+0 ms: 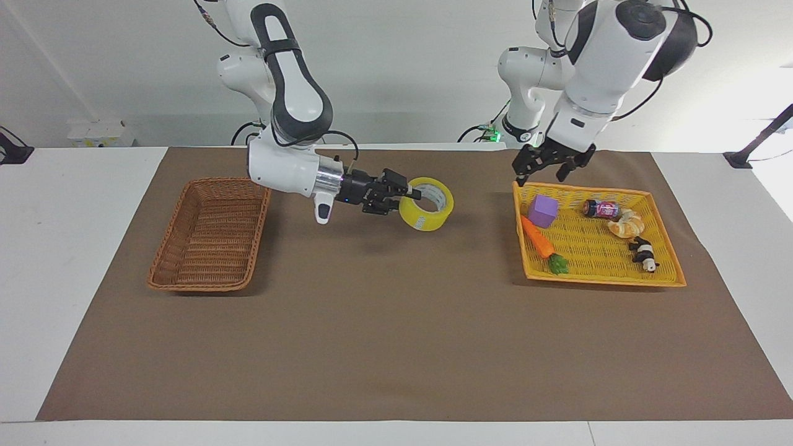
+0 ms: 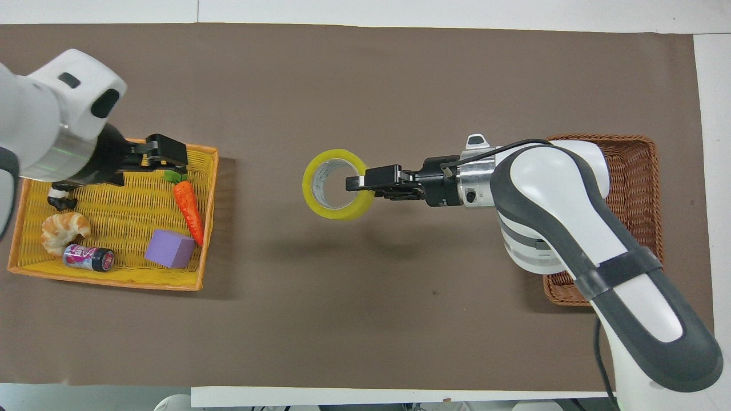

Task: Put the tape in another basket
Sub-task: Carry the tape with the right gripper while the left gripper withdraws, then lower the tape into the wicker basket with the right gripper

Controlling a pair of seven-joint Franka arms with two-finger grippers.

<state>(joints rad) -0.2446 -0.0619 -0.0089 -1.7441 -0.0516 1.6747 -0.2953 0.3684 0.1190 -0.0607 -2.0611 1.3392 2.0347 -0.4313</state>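
Right gripper [image 1: 404,195] is clamped on the wall of the tape [image 1: 427,204]: one finger goes inside the pale core and the other presses on the yellow outside, as the overhead view [image 2: 358,184] shows clearly. The roll [image 2: 336,184] hangs in the air from these fingers alone, over the bare brown mat about the middle of the table, with its hole tilted upward. Nothing else touches it.

Left gripper [image 1: 546,165] is apart from the tape and holds nothing. Its fingers are spread, and it hangs over the edge of the yellow tray [image 1: 672,272] at the left arm's end of the table, near the carrot's green top.

About the progress, I judge the task to be a little past the half. The tape is already out of the yellow tray and is carried by the arm that stands on the side of the basket [image 1: 210,234]. What is left is to bring the roll from the middle of the mat to the right arm's end, over the wicker basket [image 2: 628,171], which is empty, to lower it inside, and to release it. The basket is well apart from the gripper.
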